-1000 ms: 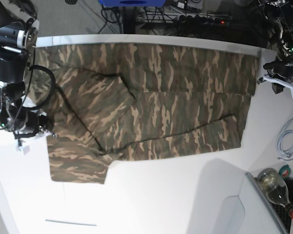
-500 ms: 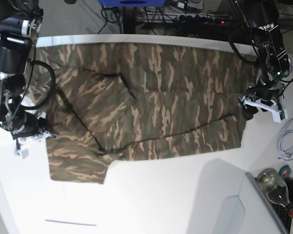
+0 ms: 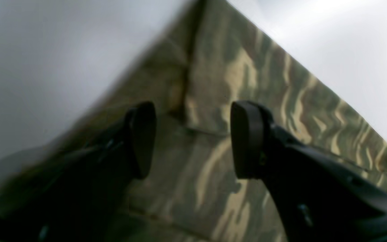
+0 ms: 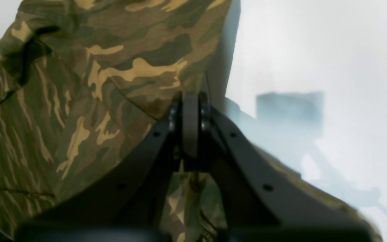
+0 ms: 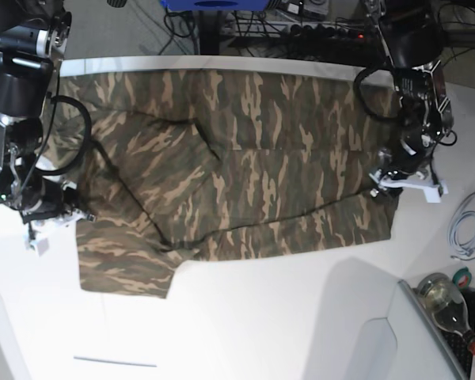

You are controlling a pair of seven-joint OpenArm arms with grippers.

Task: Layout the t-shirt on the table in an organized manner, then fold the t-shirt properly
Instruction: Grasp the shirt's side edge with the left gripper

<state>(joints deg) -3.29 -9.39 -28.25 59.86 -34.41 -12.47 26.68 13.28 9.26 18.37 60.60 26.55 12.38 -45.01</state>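
Motion blur smears the t-shirt [image 3: 166, 84] edge in the left wrist view.

Bare table [image 5: 261, 317] below t-shirt [image 5: 245, 166]

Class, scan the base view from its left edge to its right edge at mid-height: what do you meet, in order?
right gripper → t-shirt → left gripper → white cable
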